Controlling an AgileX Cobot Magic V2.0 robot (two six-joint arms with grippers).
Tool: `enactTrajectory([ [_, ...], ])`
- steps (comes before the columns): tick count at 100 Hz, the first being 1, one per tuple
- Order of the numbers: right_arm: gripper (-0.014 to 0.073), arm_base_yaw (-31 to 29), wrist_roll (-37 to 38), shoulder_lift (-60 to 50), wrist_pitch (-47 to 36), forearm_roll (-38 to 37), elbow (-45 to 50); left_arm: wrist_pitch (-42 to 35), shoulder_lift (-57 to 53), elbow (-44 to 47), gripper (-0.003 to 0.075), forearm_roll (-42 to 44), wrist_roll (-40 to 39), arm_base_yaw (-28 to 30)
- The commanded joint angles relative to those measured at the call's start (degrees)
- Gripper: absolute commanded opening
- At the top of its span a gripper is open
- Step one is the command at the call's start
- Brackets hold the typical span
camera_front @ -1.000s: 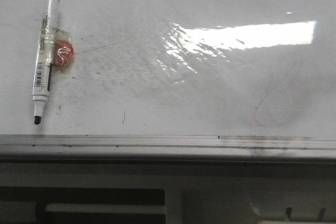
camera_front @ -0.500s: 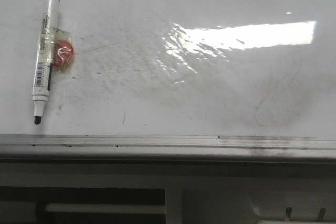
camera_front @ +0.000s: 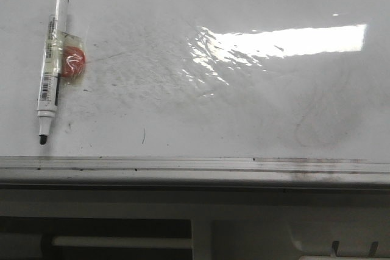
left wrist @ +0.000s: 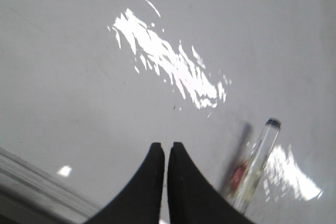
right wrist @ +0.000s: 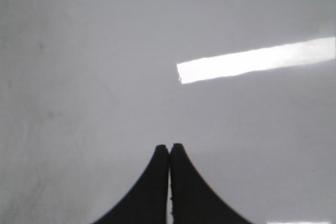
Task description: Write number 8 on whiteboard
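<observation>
Whiteboard (camera_front: 256, 4): it lies flat in front of me, glossy, with a bright glare bar on the right half and a silver edge rail (camera_front: 183, 164) along its near side.
Number 8: not drawn yet; I see only faint grey erased smudges (camera_front: 317, 120) and small black flecks, no fresh black figure.
Marker (camera_front: 50, 65): uncapped, tip toward the rail, lying at the board's far-left side with a red tab (camera_front: 73, 63) taped to its barrel.
Left gripper (left wrist: 166, 149): fingers pressed together, holding nothing, hanging above the board near the marker, which my wrist view shows just beside it.
Right gripper (right wrist: 169, 149): fingers together too, empty, over bare board beside the glare.
What has just changed: nothing I can find; over the last second the front view matches, marker and smudges in the same places.
Meaning for the task: I judge the writing has not begun, and picking up the marker comes first.
Containers: none in view.
</observation>
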Motion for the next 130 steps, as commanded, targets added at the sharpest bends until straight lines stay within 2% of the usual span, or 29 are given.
enactTrajectory([
  [1,-0.0063,-0.3,0.2,-1.3,-6.0,6.2,0.3,-5.7,-1.5,2.1,-0.002,-11.2,0.0,0.0],
  [15,-0.0062,-0.3,0.2,-1.3,-4.1,9.0,-1.9,-6.8,-1.5,2.1,-0.002,-16.0,0.0,0.0],
  [27,-0.0041,-0.3,-1.2,0.3,6.8,8.1,-7.9,-4.9,-1.5,1.5,-0.0021,-13.6,1.1,0.0],
  [36,-0.0041,-0.3,-1.1,3.7,15.9,2.2,-14.0,-0.9,-0.4,-1.9,-0.0021,-7.4,4.6,0.0],
  [49,-0.0041,-0.3,-1.1,11.7,28.9,-10.3,-23.2,6.8,7.5,-10.7,-0.002,7.4,6.7,0.0],
  [58,-0.0042,-0.3,-1.1,17.0,34.0,-13.1,-28.9,12.5,15.7,-16.7,-0.0017,15.5,8.7,0.0],
  [63,-0.0042,-0.3,-1.1,19.5,34.5,-12.8,-31.0,15.7,20.9,-19.7,0.0015,17.3,11.7,0.0],
  [68,-0.0042,-0.2,-1.1,20.9,34.4,-12.0,-32.6,17.9,25.7,-22.5,0.0092,17.3,15.6,-0.2],
  [76,-0.0035,0.5,-1.1,21.9,33.1,-9.5,-33.6,18.2,31.6,-25.6,0.0291,15.8,18.7,-2.5],
  [80,-0.0007,1.3,-1.1,21.9,32.6,-8.1,-33.6,18.2,34.4,-27.0,0.0377,14.7,19.4,-4.0],
  [86,0.0082,2.5,-1.1,21.9,32.8,-7.7,-33.6,18.3,38.2,-28.6,0.0433,12.9,20.8,-6.4],
  [100,0.0367,5.2,-1.1,21.9,33.0,-7.7,-33.6,17.3,45.9,-30.4,0.0384,9.7,22.8,-13.4],
  [105,0.0429,5.7,-1.1,21.9,33.0,-7.7,-33.6,15.1,48.3,-30.6,0.0365,8.3,22.8,-16.5],
  [117,0.0436,6.0,-1.1,21.9,33.0,-7.9,-33.6,7.8,53.3,-31.0,0.035,6.8,22.8,-22.7],
  [130,0.0436,6.0,-1.1,21.9,33.0,-7.8,-33.6,0.8,58.2,-31.3,0.0343,6.3,22.8,-26.8],
])
